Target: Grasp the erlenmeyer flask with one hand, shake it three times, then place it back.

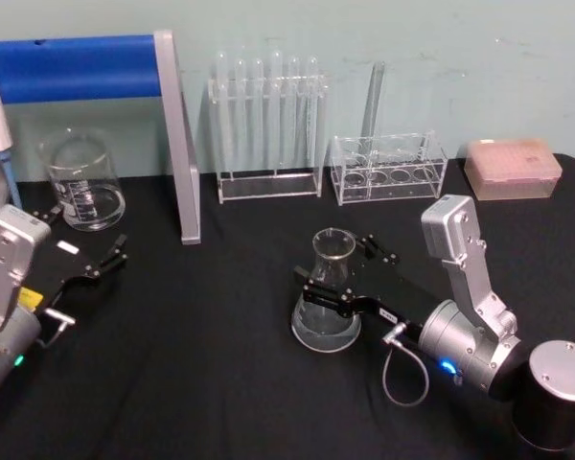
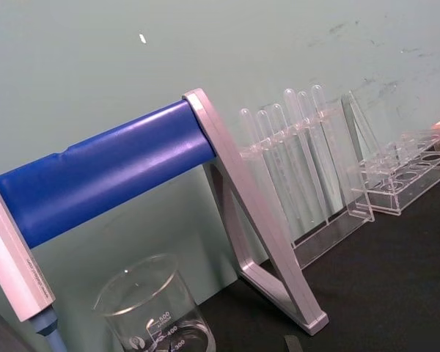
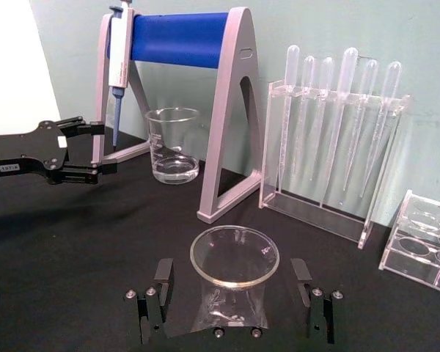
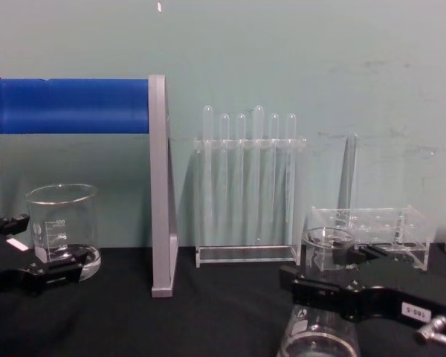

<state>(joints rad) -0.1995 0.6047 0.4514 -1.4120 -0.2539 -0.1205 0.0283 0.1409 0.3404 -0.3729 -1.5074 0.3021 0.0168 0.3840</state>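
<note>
Glass flask (image 1: pixel 328 292) stands mid-worktop (image 1: pixel 201 374) between your right claw's (image 1: pixel 333 278) spread jaws, so close evenly on the neck before lifting; your left claw (image 1: pixel 94 259) sits open by the beaker (image 1: pixel 81 180).

The straight-walled clear glass beaker (image 2: pixel 155 312), at the lower left of the left wrist view, bears white graduation figures reading "500", "400" and "300" beside a small round emblem too small to read; in the chest view the same beaker, at the left, shows "600" near its top mark; the small white label (image 4: pixel 415 310) on the right black claw's arm, at the lower right of the chest view, carries digits that cannot be made out with certainty.
</note>
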